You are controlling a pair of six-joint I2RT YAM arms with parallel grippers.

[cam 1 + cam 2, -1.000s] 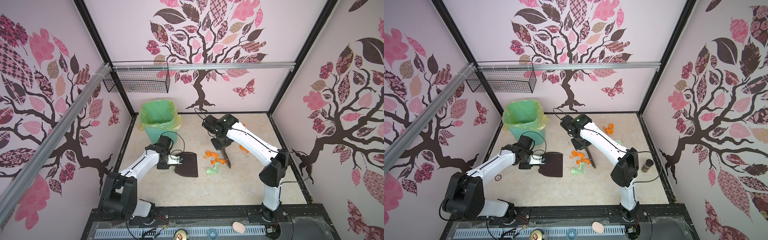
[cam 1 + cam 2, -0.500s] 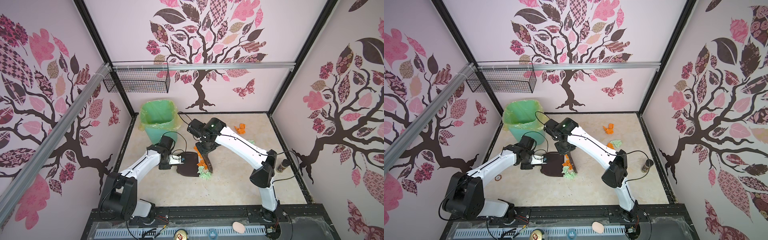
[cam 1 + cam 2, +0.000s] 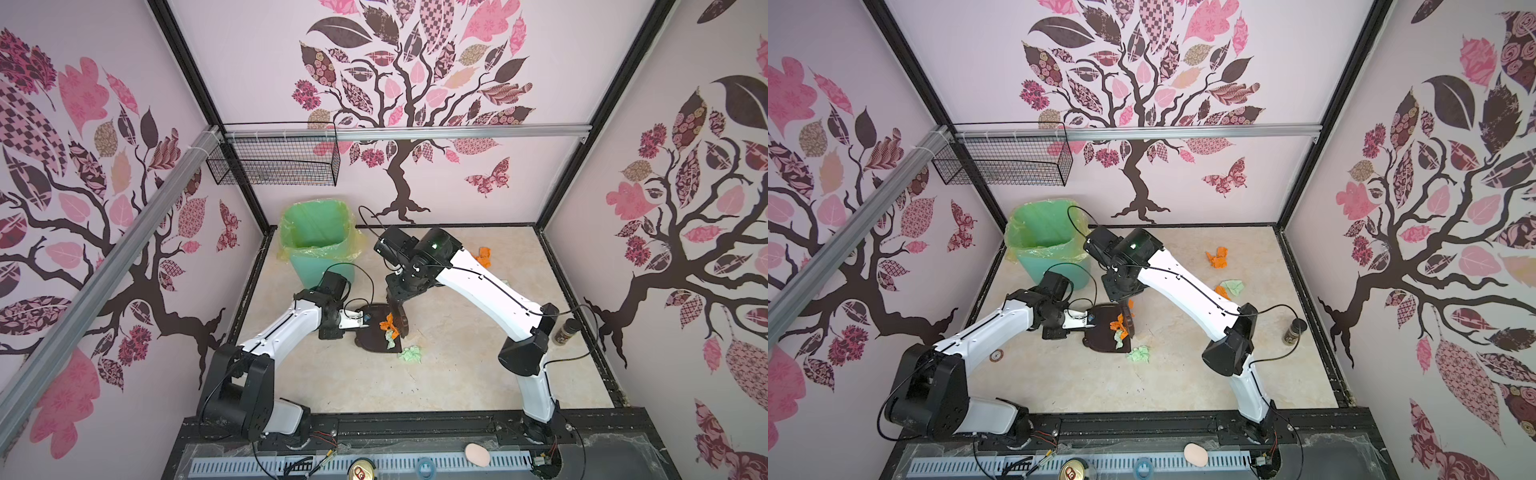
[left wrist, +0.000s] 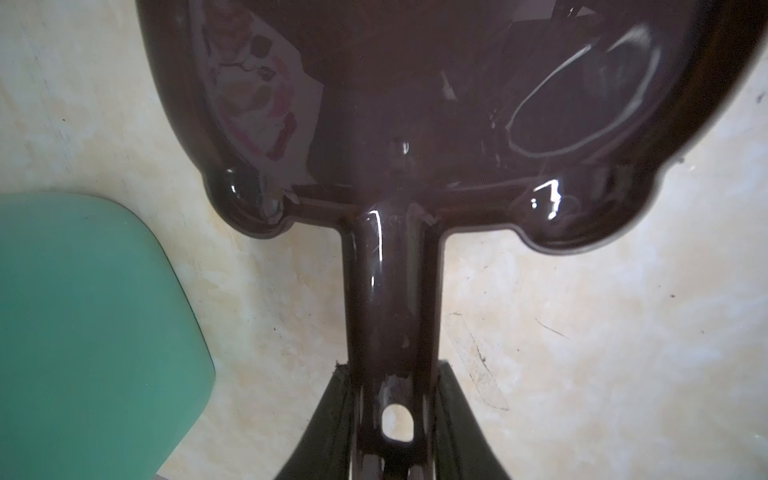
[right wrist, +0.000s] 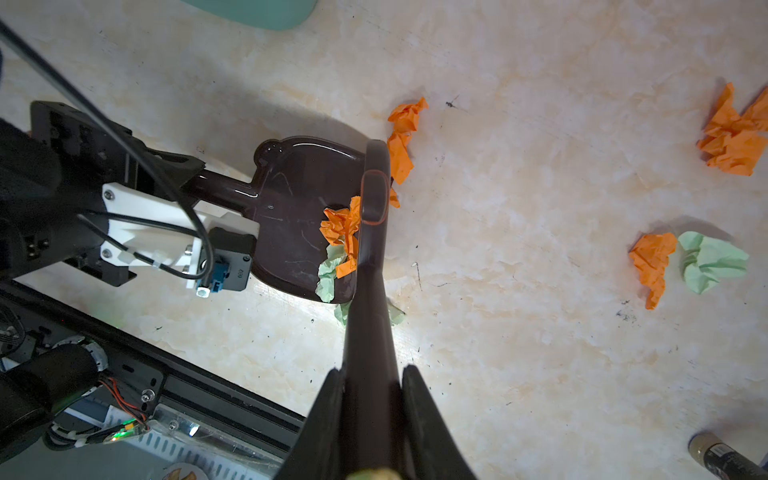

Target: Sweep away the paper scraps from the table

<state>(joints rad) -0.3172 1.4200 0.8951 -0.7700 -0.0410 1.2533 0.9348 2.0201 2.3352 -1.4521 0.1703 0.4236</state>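
Observation:
On the beige table [image 3: 457, 374] lies a dark brown dustpan [image 3: 368, 338], my left gripper [image 3: 353, 322] shut on its handle [image 4: 390, 299]. My right gripper [image 5: 372, 386] is shut on a dark brown brush [image 5: 372, 232], whose head stands at the pan's open edge. Orange and green paper scraps [image 5: 343, 228] lie on the pan against the brush. One green scrap [image 3: 411, 354] sits just off the pan's lip, and an orange one [image 5: 403, 137] behind the brush. More scraps [image 3: 1219, 257] lie far right, with an orange and green pair [image 3: 1233, 286] nearer.
A green bin [image 3: 320, 245] with a plastic liner stands at the back left, close behind the left arm. A small spice bottle [image 3: 565, 331] stands by the right wall. A wire basket [image 3: 274, 162] hangs on the back rail. A can [image 3: 360, 471] and an egg [image 3: 477, 454] rest on the front ledge.
My right arm has swept the brush leftward across the table, pushing scraps onto the dustpan. The left arm and dustpan have stayed put.

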